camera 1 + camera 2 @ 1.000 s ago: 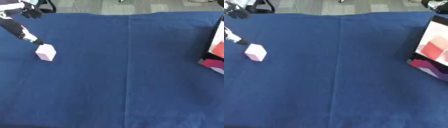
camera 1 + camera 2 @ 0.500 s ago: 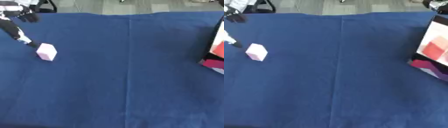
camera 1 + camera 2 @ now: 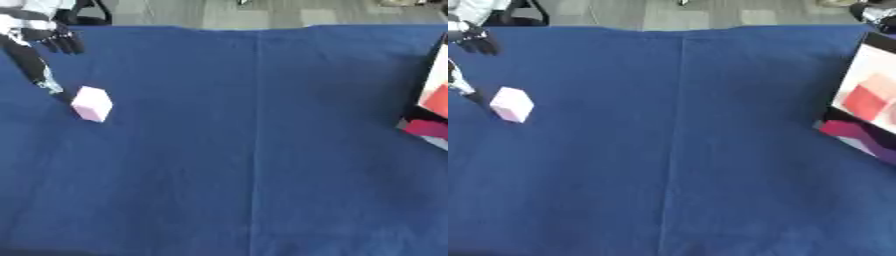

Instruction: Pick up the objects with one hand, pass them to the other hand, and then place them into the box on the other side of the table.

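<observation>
A pale pink cube (image 3: 91,104) lies on the blue cloth at the far left. My left hand (image 3: 35,57) reaches in from the upper left corner. One long finger points down toward the cube and its tip (image 3: 49,88) ends just left of the cube, apart from it or barely touching. The hand is open and holds nothing. An open box (image 3: 866,100) with a white flap and red and pink contents stands at the right edge. A dark and silver part of my right hand (image 3: 875,12) shows behind the box at the top right corner.
The blue cloth (image 3: 262,150) covers the whole table, with a crease running down the middle. Grey floor (image 3: 262,12) lies beyond the far edge. A dark stand (image 3: 87,12) is by the far left corner.
My left hand has drifted slightly left and lower beside the cube. The cube and the box have not moved.
</observation>
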You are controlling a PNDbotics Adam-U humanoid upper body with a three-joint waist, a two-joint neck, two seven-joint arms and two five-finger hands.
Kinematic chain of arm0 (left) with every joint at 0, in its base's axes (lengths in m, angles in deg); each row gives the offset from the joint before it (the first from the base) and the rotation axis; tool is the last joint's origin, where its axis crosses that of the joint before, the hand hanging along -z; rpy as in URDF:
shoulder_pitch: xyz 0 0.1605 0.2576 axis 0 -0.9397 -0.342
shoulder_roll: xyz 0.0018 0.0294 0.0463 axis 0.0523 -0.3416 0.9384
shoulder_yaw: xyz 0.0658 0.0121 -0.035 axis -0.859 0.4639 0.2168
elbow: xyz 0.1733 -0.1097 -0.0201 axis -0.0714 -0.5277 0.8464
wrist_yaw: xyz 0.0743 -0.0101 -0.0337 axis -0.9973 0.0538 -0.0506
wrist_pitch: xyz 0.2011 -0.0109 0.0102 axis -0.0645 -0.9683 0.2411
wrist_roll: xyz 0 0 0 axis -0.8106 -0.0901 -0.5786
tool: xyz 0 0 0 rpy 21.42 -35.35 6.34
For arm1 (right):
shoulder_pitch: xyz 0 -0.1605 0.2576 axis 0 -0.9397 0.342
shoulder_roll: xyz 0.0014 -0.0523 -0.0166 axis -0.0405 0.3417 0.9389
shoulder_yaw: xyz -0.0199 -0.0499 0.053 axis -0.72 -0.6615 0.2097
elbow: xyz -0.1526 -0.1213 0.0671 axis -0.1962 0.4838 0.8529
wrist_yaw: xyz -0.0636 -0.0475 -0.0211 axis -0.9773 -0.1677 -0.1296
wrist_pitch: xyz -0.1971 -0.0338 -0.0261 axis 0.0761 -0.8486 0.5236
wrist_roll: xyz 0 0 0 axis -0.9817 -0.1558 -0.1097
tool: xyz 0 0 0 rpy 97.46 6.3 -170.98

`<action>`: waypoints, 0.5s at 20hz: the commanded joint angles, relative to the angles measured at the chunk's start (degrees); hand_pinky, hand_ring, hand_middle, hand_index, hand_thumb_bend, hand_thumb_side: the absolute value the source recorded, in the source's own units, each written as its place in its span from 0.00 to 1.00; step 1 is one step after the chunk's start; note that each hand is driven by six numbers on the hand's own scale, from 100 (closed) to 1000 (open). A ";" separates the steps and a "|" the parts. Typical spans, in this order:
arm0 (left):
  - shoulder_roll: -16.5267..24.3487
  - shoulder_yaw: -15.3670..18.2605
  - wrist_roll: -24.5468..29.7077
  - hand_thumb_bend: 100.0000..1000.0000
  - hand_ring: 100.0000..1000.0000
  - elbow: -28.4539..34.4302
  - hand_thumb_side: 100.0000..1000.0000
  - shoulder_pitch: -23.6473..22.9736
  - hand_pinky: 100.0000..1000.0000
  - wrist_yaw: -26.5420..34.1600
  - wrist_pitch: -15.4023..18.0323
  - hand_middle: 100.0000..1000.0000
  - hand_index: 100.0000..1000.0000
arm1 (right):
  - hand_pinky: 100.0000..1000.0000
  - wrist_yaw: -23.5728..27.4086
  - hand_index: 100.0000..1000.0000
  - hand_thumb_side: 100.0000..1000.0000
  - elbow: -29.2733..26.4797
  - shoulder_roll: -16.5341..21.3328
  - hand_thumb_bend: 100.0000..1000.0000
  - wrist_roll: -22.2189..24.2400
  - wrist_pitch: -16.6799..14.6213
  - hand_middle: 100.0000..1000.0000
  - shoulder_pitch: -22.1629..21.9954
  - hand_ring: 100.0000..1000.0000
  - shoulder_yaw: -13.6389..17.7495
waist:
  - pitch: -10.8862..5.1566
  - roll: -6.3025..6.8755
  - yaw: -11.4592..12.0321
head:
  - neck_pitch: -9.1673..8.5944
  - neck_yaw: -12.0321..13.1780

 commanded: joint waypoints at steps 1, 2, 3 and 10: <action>0.63 0.40 0.07 0.81 0.84 -0.94 0.00 1.48 0.88 -2.84 1.08 0.74 0.79 | 0.90 -0.20 0.84 0.02 -1.22 1.15 0.53 0.33 0.07 0.76 0.65 0.80 0.12 | -0.14 -0.66 -0.12 | -0.81 0.17; 0.43 0.48 0.01 0.81 0.84 -1.41 0.00 1.50 0.88 -3.41 1.38 0.74 0.79 | 0.90 -0.30 0.84 0.02 -1.21 1.10 0.53 0.42 0.12 0.76 0.59 0.80 0.07 | -0.02 -0.64 -0.19 | -0.89 0.15; 0.29 0.52 -0.14 0.81 0.84 -1.78 0.00 1.50 0.88 -3.88 1.72 0.74 0.79 | 0.90 -0.39 0.84 0.02 -1.18 1.06 0.53 0.48 0.15 0.76 0.52 0.80 0.04 | 0.11 -0.62 -0.26 | -0.98 0.16; -0.63 0.04 -1.41 0.79 0.84 -3.81 0.00 1.25 0.88 -6.84 4.16 0.74 0.77 | 0.90 -0.61 0.84 0.02 -0.75 0.85 0.54 0.32 0.31 0.76 -0.05 0.80 0.27 | 0.67 -0.68 -0.61 | -1.59 0.85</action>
